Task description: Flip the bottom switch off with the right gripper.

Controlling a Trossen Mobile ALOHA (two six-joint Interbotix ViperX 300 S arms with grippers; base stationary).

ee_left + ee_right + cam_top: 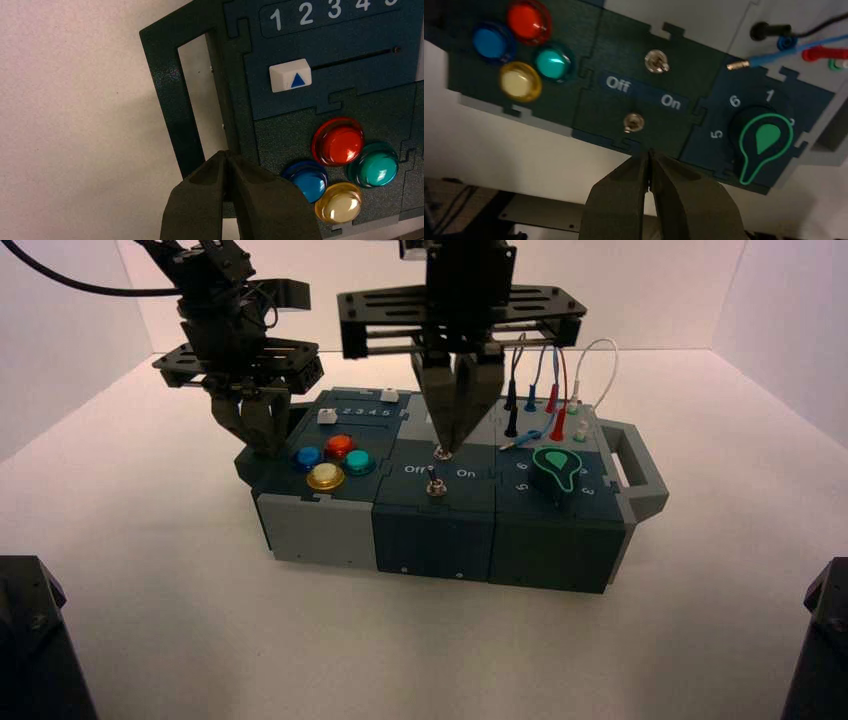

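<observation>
The bottom switch (436,487) (633,122) is a small silver toggle on the dark-teal middle panel, just below the white Off/On lettering. An identical toggle (657,62) sits above that lettering. My right gripper (443,447) (649,152) hangs over the middle panel, shut with nothing between its fingers. In the right wrist view its tips show just off the box's front edge, a short way from the bottom switch and not touching it. My left gripper (262,448) (228,152) is shut, by the handle opening at the box's left end.
Red, blue, teal and yellow buttons (330,460) cluster on the left panel, and a white slider (290,76) sits behind them. A green-rimmed knob (760,140) is on the right panel, with plugged wires (556,390) behind it. A grey handle (640,470) juts from the right end.
</observation>
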